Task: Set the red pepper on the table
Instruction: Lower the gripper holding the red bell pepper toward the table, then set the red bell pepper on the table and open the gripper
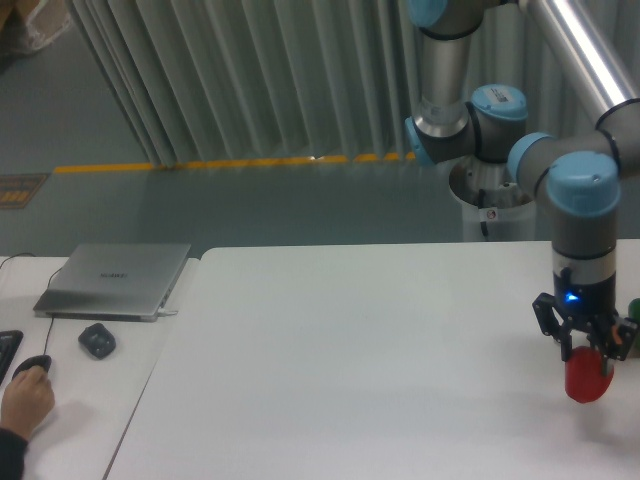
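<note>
At right of the table (380,350), near its far-right edge: gripper (586,362), pointing straight down, fingers pinched on the red pepper (586,381). Pepper hangs directly beneath the gripper body, its upper part hidden between the fingers; its underside is clear of the tabletop. Just right of the gripper: small green and orange items (630,322), cut off by the frame edge and too small to identify. Broad bare white surface extends left and toward the viewer from the pepper. Separate desk at left: closed laptop (115,280), dark mouse (97,341), and a person's hand (27,398) on a second mouse.
</note>
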Available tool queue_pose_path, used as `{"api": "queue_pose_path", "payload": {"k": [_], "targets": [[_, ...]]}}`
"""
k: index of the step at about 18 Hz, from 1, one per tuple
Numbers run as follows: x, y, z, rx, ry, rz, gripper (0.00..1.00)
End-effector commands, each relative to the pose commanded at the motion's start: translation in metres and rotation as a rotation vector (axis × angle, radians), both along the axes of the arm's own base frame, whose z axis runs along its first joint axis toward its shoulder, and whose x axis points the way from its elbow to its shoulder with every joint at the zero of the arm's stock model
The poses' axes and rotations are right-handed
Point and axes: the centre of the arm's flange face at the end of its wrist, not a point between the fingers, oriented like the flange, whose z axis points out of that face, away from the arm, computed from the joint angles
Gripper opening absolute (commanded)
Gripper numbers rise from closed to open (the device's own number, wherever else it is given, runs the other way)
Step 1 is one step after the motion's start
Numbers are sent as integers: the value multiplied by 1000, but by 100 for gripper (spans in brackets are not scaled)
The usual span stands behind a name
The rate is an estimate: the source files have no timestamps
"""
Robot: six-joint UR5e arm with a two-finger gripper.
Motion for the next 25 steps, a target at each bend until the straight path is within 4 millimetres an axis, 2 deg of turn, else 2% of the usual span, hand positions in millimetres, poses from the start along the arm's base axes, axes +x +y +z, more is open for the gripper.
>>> {"api": "queue_pose_path", "payload": {"k": [6,8,14,15,16,17,18,22,25], "targets": [[9,17,-28,-36,-22,-40,53],[10,22,-32,-29,-23,-38,57],[14,27,-39,-34,-28,-35,59],[13,26,-37,-30,-23,-33,61],[13,26,-37,-29,-22,-33,72],[13,26,-38,-34,-20,-36,96],[13,26,-38,-32,-19,-34,100],[11,28,-30,-7,8,-41,100],[11,29,-1,26,34,-45,100]]}}
